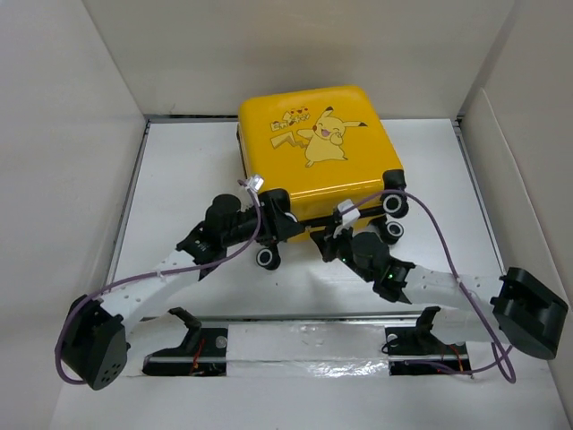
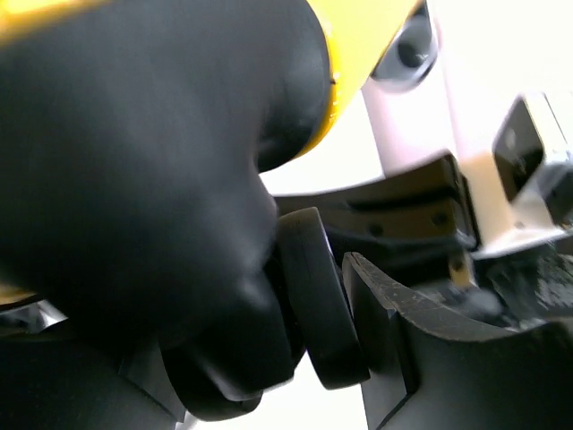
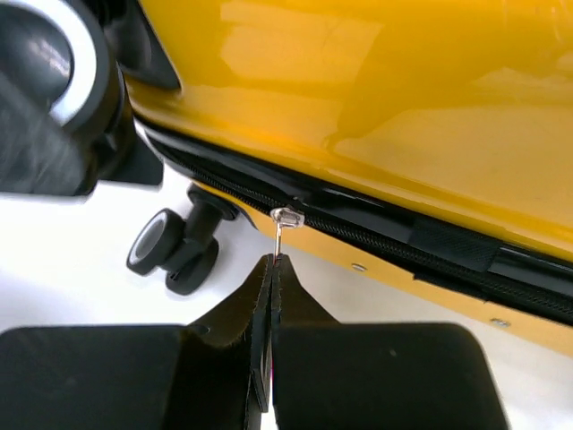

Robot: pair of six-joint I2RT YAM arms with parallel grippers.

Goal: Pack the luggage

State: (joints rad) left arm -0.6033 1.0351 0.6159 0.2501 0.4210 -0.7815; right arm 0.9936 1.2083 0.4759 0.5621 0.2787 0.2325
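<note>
The luggage (image 1: 313, 134), a closed yellow suitcase with the Pikachu print up, lies flat at the table's back centre. My right gripper (image 1: 333, 231) is at its near edge. In the right wrist view the gripper (image 3: 272, 260) is shut on the silver zipper pull (image 3: 280, 235), which hangs from the black zipper along the yellow shell (image 3: 358, 90). My left gripper (image 1: 285, 215) is at the near-left corner. In the left wrist view a black caster wheel (image 2: 318, 296) sits between its jaws, against the right finger (image 2: 403, 340). The left finger is hidden behind blurred black plastic.
Black wheels stick out at the near-left corner (image 1: 269, 258) and at the near-right corner (image 1: 394, 204); one also shows in the right wrist view (image 3: 170, 251). White walls (image 1: 72, 134) enclose the table on three sides. A mounting rail (image 1: 304, 345) runs along the near edge.
</note>
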